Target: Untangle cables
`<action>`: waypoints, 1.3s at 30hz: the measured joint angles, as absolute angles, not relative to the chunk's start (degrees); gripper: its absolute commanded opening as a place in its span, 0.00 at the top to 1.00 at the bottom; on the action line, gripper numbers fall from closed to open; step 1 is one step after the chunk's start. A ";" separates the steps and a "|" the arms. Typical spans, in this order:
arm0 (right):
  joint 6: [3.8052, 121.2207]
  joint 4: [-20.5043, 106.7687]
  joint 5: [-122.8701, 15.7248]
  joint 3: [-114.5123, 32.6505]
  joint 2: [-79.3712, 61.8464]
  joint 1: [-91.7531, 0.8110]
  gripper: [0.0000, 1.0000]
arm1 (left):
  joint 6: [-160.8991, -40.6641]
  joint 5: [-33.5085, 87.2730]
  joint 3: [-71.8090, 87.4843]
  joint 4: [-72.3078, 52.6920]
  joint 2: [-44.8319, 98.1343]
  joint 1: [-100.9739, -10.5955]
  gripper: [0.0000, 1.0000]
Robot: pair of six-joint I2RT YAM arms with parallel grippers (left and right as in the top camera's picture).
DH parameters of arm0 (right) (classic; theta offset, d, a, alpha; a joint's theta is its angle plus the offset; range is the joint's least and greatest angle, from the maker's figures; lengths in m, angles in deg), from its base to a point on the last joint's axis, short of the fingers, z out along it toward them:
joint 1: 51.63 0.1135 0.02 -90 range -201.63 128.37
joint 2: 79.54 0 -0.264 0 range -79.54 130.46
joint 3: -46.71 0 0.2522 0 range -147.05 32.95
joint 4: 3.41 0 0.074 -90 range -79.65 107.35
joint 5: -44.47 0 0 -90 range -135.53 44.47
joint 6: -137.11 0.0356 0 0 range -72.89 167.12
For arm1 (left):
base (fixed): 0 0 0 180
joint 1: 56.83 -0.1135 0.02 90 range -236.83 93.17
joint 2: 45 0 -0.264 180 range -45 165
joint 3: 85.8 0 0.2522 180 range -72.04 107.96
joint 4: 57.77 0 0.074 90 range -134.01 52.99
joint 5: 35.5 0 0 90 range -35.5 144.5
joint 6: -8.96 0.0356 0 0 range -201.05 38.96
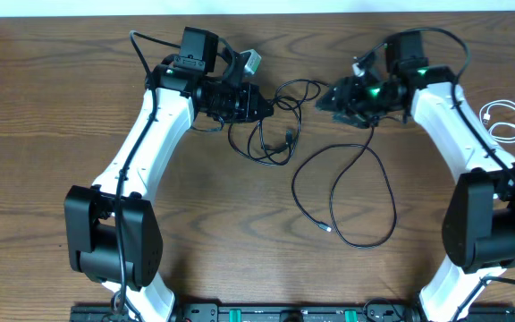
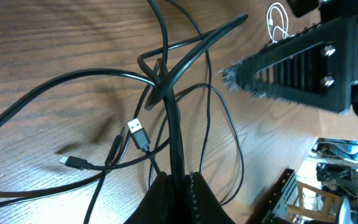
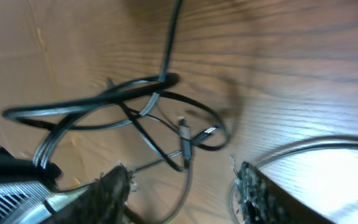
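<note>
- Overhead view:
  - Surface point(image 1: 240, 233) of dark wood grain, with two white-and-black arms whose ends face each other near the far middle.
  - Left gripper point(image 1: 271, 101) is at the knot of black cables point(image 1: 275, 134), which hangs bunched just beside and below it.
  - Right gripper point(image 1: 325, 100) is near the same knot, on its other side.
  - Loose black loop point(image 1: 392, 206) runs from under the right gripper toward the near side and lies flat in wide curves.
  - White cable point(image 1: 508, 121) is coiled at the right edge, well apart from the black ones and beyond the right arm.
- Left wrist view:
  - Left gripper point(image 2: 180, 179) has its jaws together, clamped on one black strand point(image 2: 174, 124) that rises straight from the fingertips into the crossing of the knot.
  - USB plug point(image 2: 138, 134) and small plug point(image 2: 70, 162) hang above the wood beside that strand.
  - The right gripper point(image 2: 235, 74) shows side-on at upper right, with the white cable point(image 2: 278, 22) beyond it.
- Right wrist view (blurred):
  - The right gripper point(image 3: 182, 190) has its fingers point(image 3: 114, 190) standing apart.
  - Thin black strands pass through the gap, none visibly pinched.
  - The black cables point(image 3: 135, 99) hang looped above the wood ahead of it.
</note>
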State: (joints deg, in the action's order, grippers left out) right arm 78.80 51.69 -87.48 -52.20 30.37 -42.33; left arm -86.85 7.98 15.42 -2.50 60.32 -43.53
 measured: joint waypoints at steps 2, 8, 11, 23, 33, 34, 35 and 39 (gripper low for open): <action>81.53 50.31 -87.02 -52.18 30.37 -41.05 0.60 | -87.00 7.47 15.42 -2.50 60.32 -43.47 0.92; 90.38 48.08 -81.87 -52.18 30.37 -37.42 0.66 | -87.24 5.20 15.42 -2.47 60.32 -42.97 0.93; 94.23 46.84 -78.43 -52.18 30.37 -36.08 0.66 | -87.24 4.78 15.42 -2.45 60.32 -42.77 0.93; 102.62 44.83 -67.46 -52.18 30.37 -32.85 0.67 | -87.24 4.61 15.42 -2.34 60.32 -42.73 0.93; 104.24 42.90 -64.42 -52.18 30.37 -29.75 0.75 | -87.26 4.39 15.42 -2.34 60.32 -42.73 0.92; 104.41 42.88 -63.99 -52.18 30.37 -29.57 0.74 | -87.26 4.28 15.42 -2.32 60.32 -42.73 0.93; 104.59 42.86 -63.62 -52.18 30.37 -29.42 0.74 | -87.26 4.06 15.42 -2.32 60.32 -42.73 0.93; 105.05 42.68 -61.93 -52.18 30.37 -28.74 0.73 | -87.26 3.32 15.42 -2.34 60.32 -42.73 0.93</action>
